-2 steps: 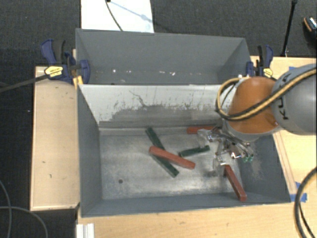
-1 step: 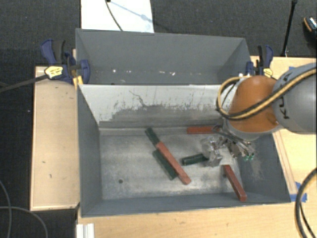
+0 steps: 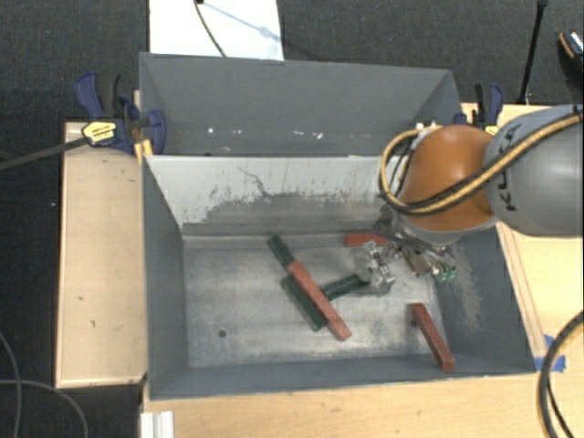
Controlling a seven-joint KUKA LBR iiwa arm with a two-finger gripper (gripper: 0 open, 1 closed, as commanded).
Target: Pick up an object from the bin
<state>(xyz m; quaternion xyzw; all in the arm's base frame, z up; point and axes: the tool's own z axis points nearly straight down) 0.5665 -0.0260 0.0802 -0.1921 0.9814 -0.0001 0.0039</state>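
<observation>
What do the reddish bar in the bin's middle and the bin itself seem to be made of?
Reddish bar: probably plastic or painted wood; even matte colour, straight edges. Bin: grey metal, dull finish, scratched and scuffed on its back wall.

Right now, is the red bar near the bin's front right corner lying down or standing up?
Lying down: the red bar rests lengthwise on the floor of the bin, apart from the crossed bars in the middle.
</observation>
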